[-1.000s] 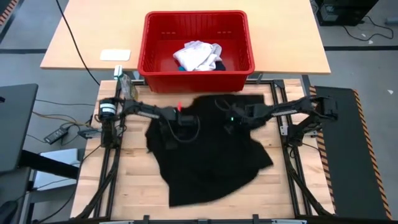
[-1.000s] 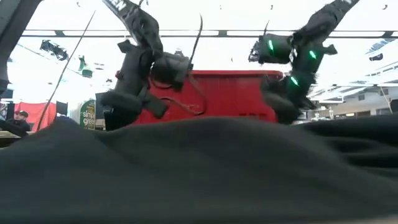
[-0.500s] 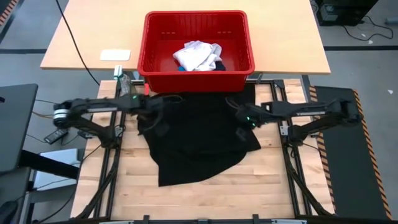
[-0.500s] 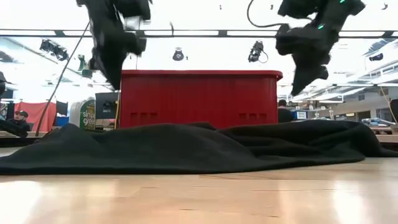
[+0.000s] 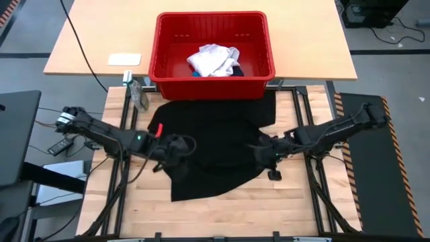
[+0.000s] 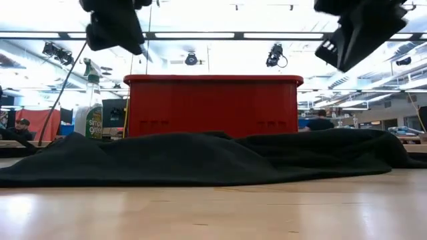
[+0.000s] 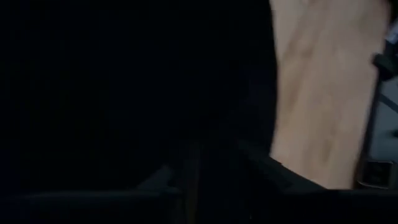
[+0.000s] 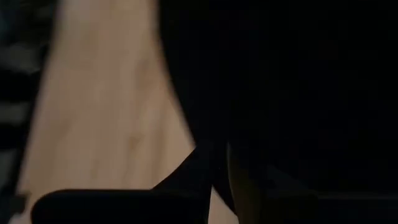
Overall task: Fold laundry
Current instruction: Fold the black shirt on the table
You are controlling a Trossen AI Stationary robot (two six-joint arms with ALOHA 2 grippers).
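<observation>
Black shirt: far hem hidden beneath red basket rim. Blue piece: mostly buried under white garment. Both wrist views: blurred, dark.

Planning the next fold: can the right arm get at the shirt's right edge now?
Probably yes. The right claw hangs just above the shirt's right edge, with bare table beside it and nothing in between.

Overhead, table-level, two close wrist views.

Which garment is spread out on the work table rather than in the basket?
The black shirt; the white garment lies bunched inside the red basket.
</observation>
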